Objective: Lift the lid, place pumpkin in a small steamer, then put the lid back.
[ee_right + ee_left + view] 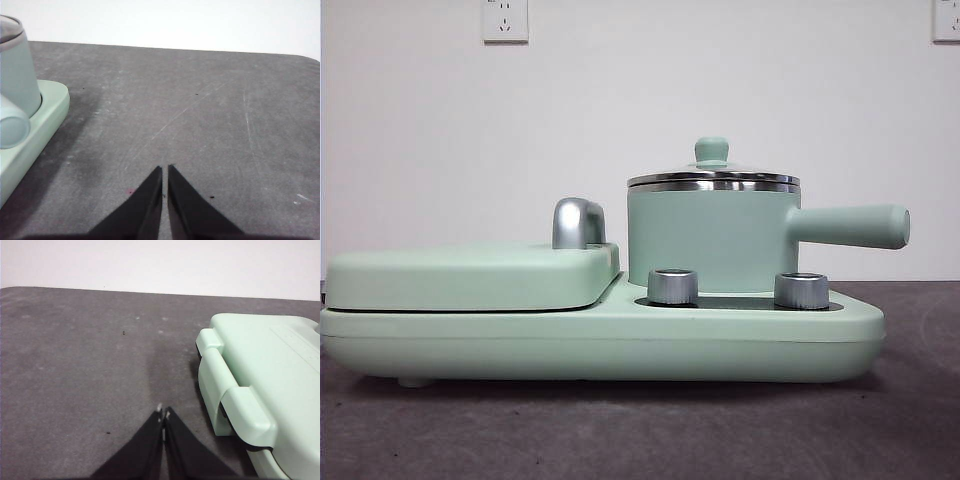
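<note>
The small steamer (pixel 710 238) stands on the right side of the mint-green cooker base (pixel 600 345), its long handle (pixel 850 226) pointing right. The glass lid (pixel 713 177) with its mint knob (pixel 711 150) sits on the steamer. The pumpkin is out of view. My left gripper (pixel 163 412) is shut and empty over the bare table beside the griddle cover (pixel 265 375). My right gripper (pixel 164 169) is shut and empty over the bare table, to the side of the steamer (pixel 17 70). Neither arm shows in the front view.
The flat griddle cover (pixel 470 275) with a chrome handle (pixel 578 223) fills the base's left side. Two steel dials (pixel 672 286) (pixel 801 290) stand in front of the steamer. A dark grey table (pixel 910 420) and a white wall with sockets (pixel 505 20) surround it.
</note>
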